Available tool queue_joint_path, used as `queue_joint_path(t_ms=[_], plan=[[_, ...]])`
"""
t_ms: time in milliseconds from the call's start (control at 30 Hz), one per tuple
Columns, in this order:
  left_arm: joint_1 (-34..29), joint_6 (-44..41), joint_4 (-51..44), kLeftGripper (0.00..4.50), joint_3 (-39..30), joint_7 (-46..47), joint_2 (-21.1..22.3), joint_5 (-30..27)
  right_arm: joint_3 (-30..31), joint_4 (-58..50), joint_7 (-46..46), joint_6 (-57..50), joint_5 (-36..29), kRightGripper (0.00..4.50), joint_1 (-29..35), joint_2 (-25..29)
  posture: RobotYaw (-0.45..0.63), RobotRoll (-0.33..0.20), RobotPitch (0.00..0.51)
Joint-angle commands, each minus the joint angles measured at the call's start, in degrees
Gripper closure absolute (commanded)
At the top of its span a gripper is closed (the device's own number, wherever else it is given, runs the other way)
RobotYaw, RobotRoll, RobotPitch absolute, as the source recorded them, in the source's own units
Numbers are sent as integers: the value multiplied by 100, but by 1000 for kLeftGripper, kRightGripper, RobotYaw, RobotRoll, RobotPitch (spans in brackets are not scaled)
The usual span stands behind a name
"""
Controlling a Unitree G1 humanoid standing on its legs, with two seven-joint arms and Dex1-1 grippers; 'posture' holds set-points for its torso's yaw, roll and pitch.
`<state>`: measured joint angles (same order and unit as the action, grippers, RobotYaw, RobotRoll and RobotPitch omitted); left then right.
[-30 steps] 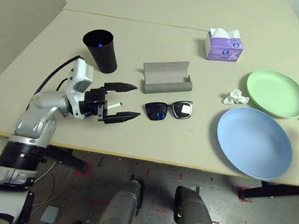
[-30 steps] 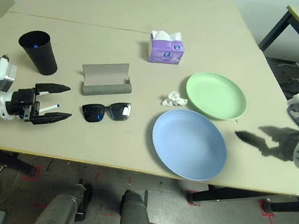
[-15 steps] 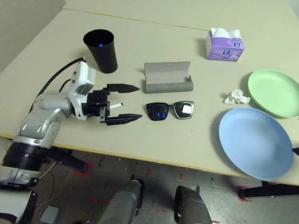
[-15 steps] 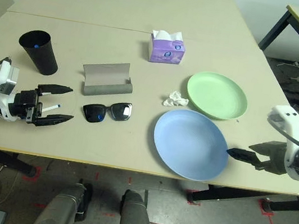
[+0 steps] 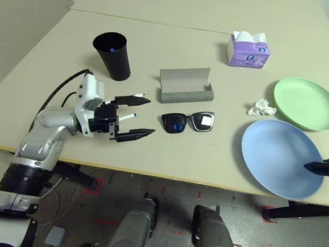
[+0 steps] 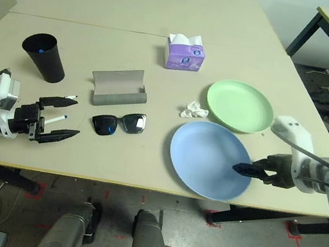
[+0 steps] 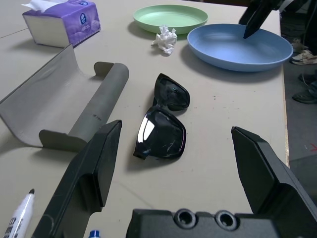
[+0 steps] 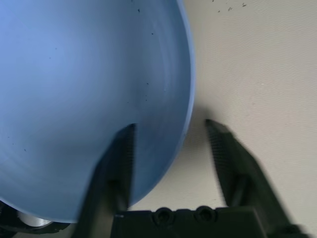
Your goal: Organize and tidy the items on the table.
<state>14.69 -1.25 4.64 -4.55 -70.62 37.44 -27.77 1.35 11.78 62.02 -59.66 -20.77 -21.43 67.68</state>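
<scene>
The right pincer [image 8: 168, 129] is straddling, open, the 3 o'clock rim of the light-blue round plastic plate [image 6: 209, 159] on the beige desk [image 6: 168, 17]. The plate is probably stiff, light and slick; pinching the rim suits. One green plate [image 6: 239, 105] is lying beside it. The left pincer [image 6: 68, 118] is gaping empty.

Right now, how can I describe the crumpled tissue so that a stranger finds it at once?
Start at the two round plates near the table's right side. The crumpled tissue lies just left of the green plate, above the blue plate. It is small, white and wrinkled, unlike the purple tissue box farther back.
</scene>
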Motion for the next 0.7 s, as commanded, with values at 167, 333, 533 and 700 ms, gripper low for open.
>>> queue_joint_path(t_ms=[167,333,533,700], plan=[[-17,102,-27,0,-5,23,34,98,-31,-20,36,-154,-22,4483,18,13,-126,0,184],[22,108,21,0,-2,34,18,120,-128,1,41,-230,-81,4483,-50,9,-131,0,187],[1,110,59,0,30,29,-6,156,-648,-76,60,-885,-633,4483,-713,-135,-138,0,193],[-23,126,58,0,62,38,-44,183,-1058,365,-477,-764,-658,4483,-1687,-542,-138,0,195]])
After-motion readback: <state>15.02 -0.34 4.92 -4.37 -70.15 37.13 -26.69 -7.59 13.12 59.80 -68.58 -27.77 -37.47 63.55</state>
